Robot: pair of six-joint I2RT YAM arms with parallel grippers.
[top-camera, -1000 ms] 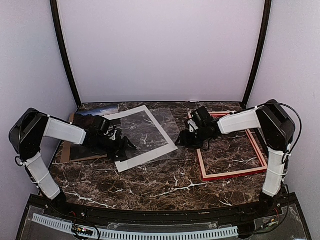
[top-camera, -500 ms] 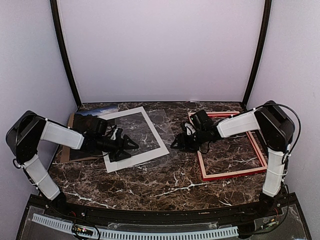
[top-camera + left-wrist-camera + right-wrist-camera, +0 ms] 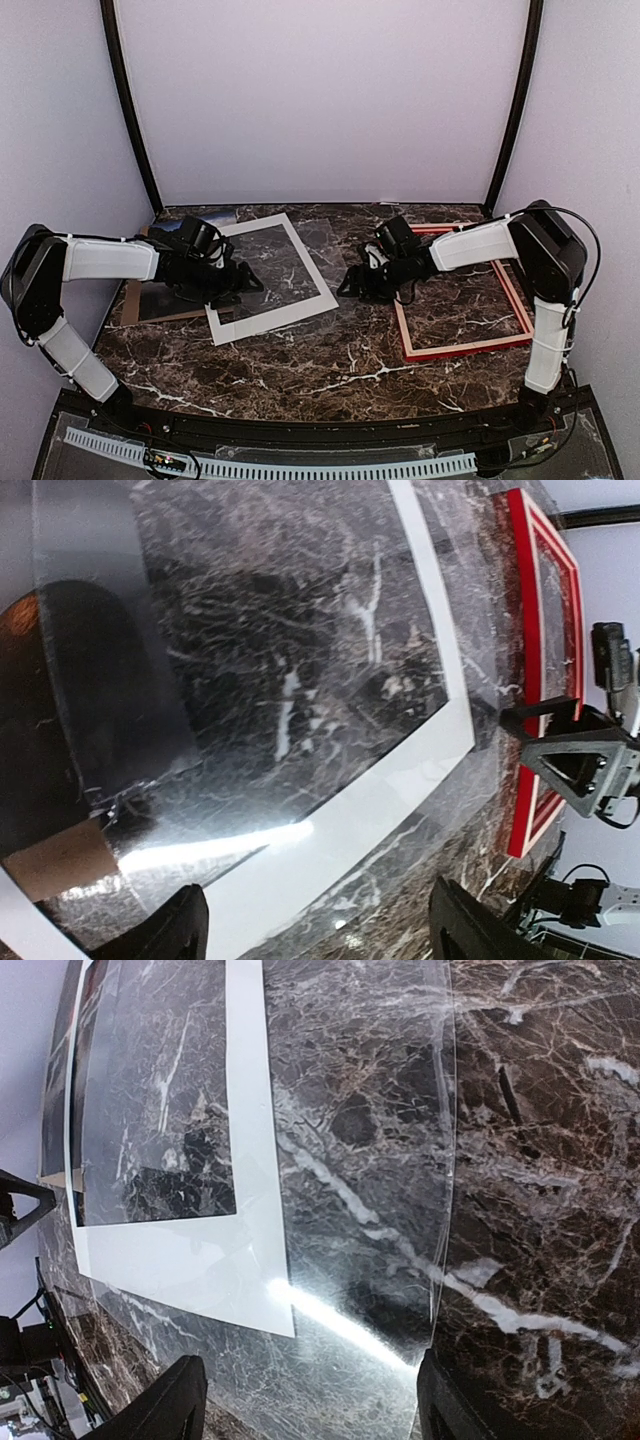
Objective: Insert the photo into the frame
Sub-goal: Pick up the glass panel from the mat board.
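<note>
**Top and wrist views of the two-arm station.** The photo [image 3: 160, 298] is seen lying flat at the left of the marble table [image 3: 330, 372], on a brown backing board [image 3: 129, 300], and is largely covered by the left arm's wrist. The left gripper [image 3: 243, 283] is held low over the near-left part of a white mat [image 3: 262, 322], its fingers spread wide with nothing between them. The photo is thus placed behind and to the left of the jaws, outside them and untouched by the fingertips. The frame [image 3: 466, 347] is laid pale back up at the right, marble being visible through its opening, and its left rail is crossed by the right forearm. The right gripper [image 3: 351, 285] is positioned just left of that rail, over a clear sheet [image 3: 370, 1140] that overlaps the mat's right border. Its fingers are likewise parted and nothing is grasped. Photo and frame are seen well apart, with mat and sheet between them.
</note>
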